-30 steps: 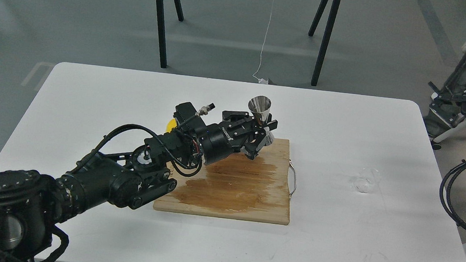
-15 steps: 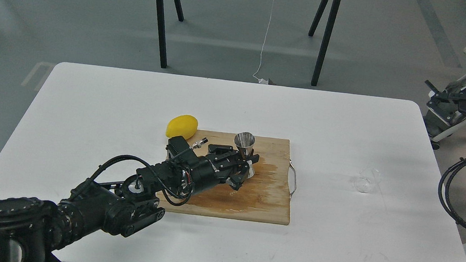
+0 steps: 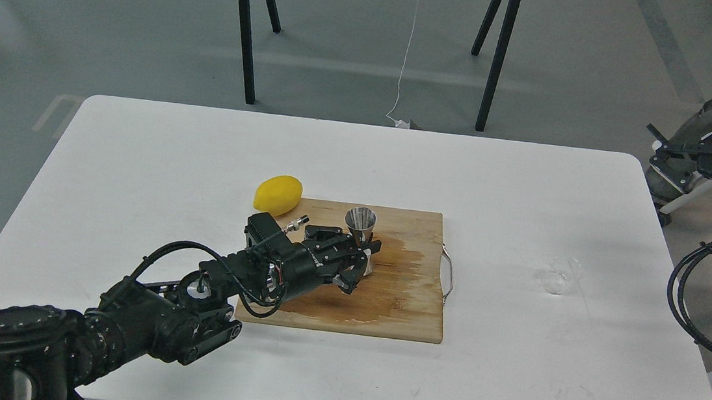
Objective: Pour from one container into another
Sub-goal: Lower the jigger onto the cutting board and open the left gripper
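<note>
My left gripper (image 3: 360,260) pinched the small shiny steel hourglass jigger (image 3: 360,234) at its waist, upright on the wooden cutting board (image 3: 386,294) at frame centre. It looked light, rigid and slick. The tiny clear glass cup (image 3: 556,279) stood alone at right, probably fragile, best grasped around its wall. My right gripper (image 3: 680,153) seemed spread.

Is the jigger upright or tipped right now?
Upright: the jigger stands on the board, open mouth up, left tool around its waist.
</note>
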